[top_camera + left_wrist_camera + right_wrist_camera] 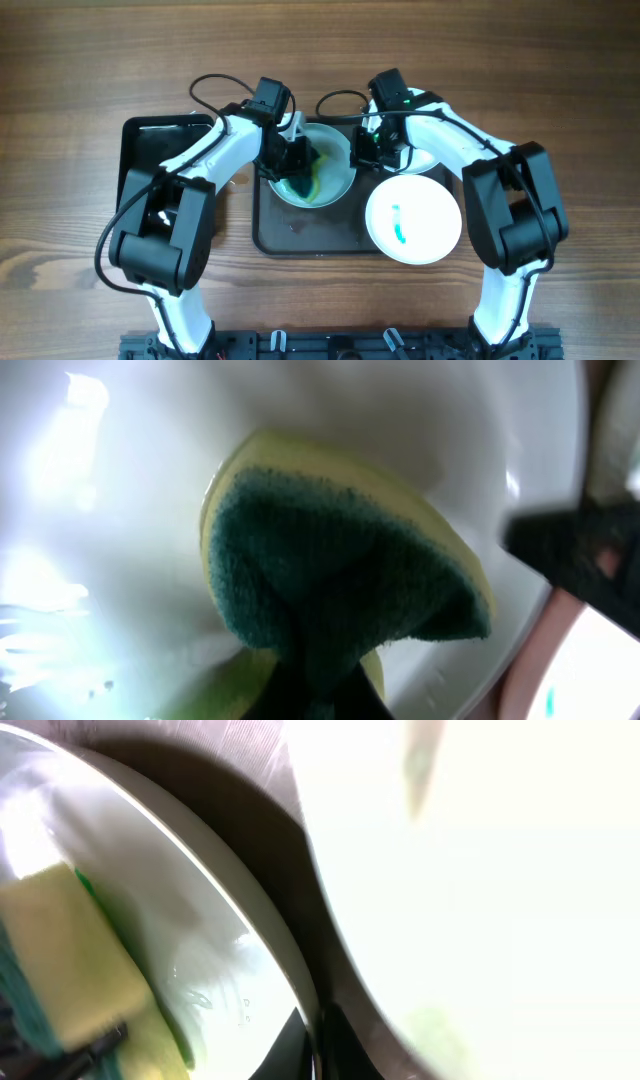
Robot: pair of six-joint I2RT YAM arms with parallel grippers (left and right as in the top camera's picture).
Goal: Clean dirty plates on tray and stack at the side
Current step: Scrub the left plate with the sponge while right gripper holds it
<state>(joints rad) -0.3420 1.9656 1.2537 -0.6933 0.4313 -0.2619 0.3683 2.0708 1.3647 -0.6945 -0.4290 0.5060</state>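
Observation:
A white plate (335, 178) sits on the dark tray (300, 235). My left gripper (297, 160) is shut on a yellow and green sponge (312, 178) and presses it into the plate; the sponge fills the left wrist view (340, 575) against the plate (120, 510). My right gripper (366, 150) is shut on the plate's right rim (290, 970); the sponge also shows in the right wrist view (70, 950). A second white plate (413, 218) with a green smear lies at the tray's right edge, and it shows bright in the right wrist view (480, 890).
A black tray (150, 150) lies at the left under my left arm. Another white plate edge (428, 162) shows behind my right arm. The wooden table (80, 60) surrounds everything.

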